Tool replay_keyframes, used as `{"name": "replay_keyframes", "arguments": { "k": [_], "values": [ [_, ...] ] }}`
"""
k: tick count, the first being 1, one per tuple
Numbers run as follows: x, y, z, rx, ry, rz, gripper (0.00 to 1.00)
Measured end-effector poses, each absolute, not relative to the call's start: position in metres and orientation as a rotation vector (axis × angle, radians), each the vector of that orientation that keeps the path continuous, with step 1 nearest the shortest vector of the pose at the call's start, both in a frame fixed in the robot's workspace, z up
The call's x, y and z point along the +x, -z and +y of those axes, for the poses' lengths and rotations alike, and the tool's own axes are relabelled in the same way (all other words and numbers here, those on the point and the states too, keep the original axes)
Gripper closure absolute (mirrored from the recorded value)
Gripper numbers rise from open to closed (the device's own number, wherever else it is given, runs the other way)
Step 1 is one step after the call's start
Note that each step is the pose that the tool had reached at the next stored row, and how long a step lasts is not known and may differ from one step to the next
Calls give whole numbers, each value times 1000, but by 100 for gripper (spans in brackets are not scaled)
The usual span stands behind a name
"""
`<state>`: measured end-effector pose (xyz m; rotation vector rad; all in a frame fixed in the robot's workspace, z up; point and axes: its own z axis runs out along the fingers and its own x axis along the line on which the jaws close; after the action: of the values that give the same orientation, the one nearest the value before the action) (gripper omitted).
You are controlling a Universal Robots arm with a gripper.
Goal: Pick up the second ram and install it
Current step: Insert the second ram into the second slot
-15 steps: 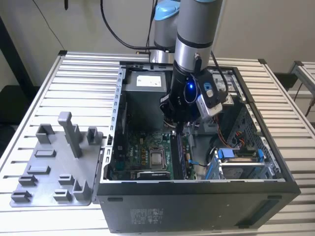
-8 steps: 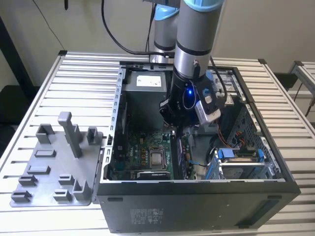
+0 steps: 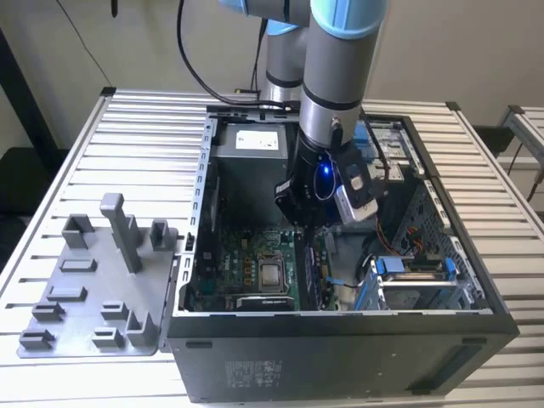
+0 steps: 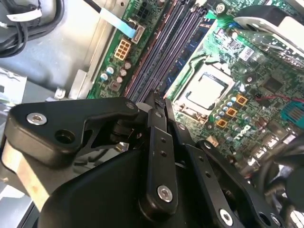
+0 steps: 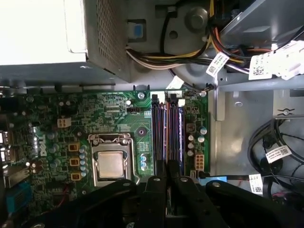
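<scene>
My gripper [image 3: 303,219] is down inside the open computer case, just above the motherboard [image 3: 255,255]. In both wrist views its two black fingers stand slightly apart, and I see nothing between them. The gripper [image 5: 166,164] hangs over one end of the row of long black memory slots [image 5: 167,133], and in the second wrist view the gripper [image 4: 159,100] sits at that same end of the memory slots [image 4: 164,47]. Dark strips with a purple sheen lie along these slots. I cannot tell the second ram apart from them.
The processor socket [image 5: 110,164] lies beside the slots. A power supply [image 3: 259,140] and cable bundles [image 5: 190,54] fill the case's far end, and a blue-tabbed drive cage [image 3: 416,276] stands at the exterior view's right. A grey fixture plate [image 3: 93,289] with blocks lies outside the case.
</scene>
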<state>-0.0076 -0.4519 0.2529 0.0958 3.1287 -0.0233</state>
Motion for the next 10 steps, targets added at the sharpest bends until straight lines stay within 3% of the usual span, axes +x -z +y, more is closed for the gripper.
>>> {"name": "replay_keyframes", "arguments": {
  "k": [10],
  "values": [
    [-8,-239,-453,94,24,3129,86]
  ]
}}
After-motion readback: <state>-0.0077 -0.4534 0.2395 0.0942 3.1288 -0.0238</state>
